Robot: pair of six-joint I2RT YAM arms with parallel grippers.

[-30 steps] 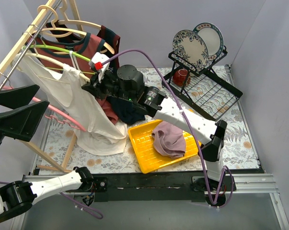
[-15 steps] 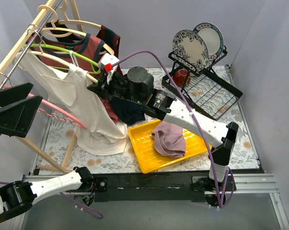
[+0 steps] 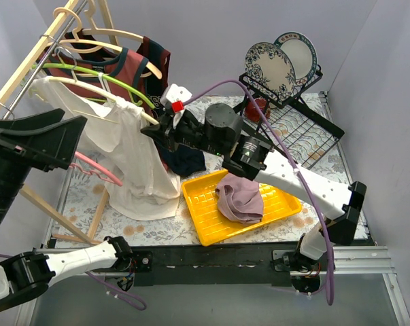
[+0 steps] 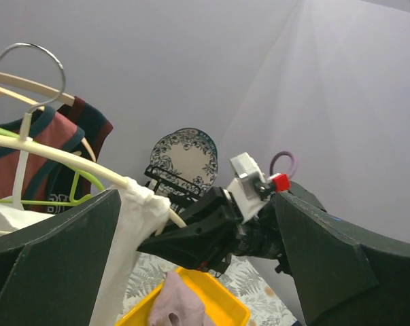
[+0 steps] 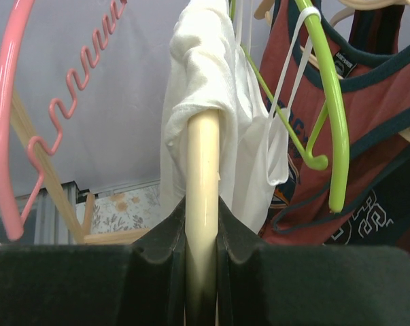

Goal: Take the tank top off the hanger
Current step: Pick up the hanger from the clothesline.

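A white tank top (image 3: 133,163) hangs from a cream hanger (image 3: 75,83) on the wooden rack, its shoulder bunched near the hanger's right end. My right gripper (image 3: 155,129) is shut on that bare end of the hanger. In the right wrist view the cream rod (image 5: 203,156) runs between the closed jaws (image 5: 203,224), with the white fabric (image 5: 205,61) just beyond them. My left gripper (image 3: 73,115) is open at the left, close to the tank top. In the left wrist view (image 4: 196,197) its jaws frame the bunched shoulder (image 4: 133,231) and the right gripper (image 4: 191,238).
A green hanger (image 3: 96,73), a red tank top (image 3: 116,68) on a wooden hanger and a pink hanger (image 3: 96,166) hang beside the cream one. A yellow tray (image 3: 205,224) holds a mauve cloth (image 3: 240,197). Dark clothes (image 3: 184,159) lie under the right arm. A dish rack (image 3: 293,129) with plates stands back right.
My right gripper has pulled the hanger's end to the right, and the tank top's shoulder has moved right with it. My left gripper has moved right, closer to the tank top.
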